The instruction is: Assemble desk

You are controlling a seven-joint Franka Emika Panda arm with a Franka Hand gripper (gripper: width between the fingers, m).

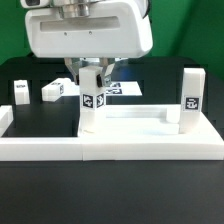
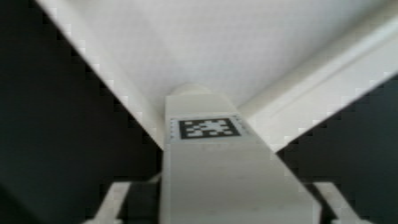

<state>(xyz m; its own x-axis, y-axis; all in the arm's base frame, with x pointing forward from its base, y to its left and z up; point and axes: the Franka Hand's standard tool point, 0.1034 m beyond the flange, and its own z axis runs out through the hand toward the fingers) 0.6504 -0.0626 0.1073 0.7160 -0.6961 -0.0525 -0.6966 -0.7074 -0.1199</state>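
The claw (image 1: pixel 90 72) sat closed on the upright leg (image 1: pixel 90 112), pads (image 2: pixel 118 200) pressed against its sides. The leg stood in the desk top's (image 1: pixel 140 122) corner, the exterior view's left. The smart play was a centred, square squeeze, keeping it vertical.

- Your exterior view cuts the gripper (image 1: pixel 91 85) off at the top edge (it also hides part of the marker board (image 1: pixel 126 89)).
- In the wrist view the fingers (image 2: pixel 118 203) are blurred and cropped; you can't tell whether they touch the leg (image 2: pixel 222 170).
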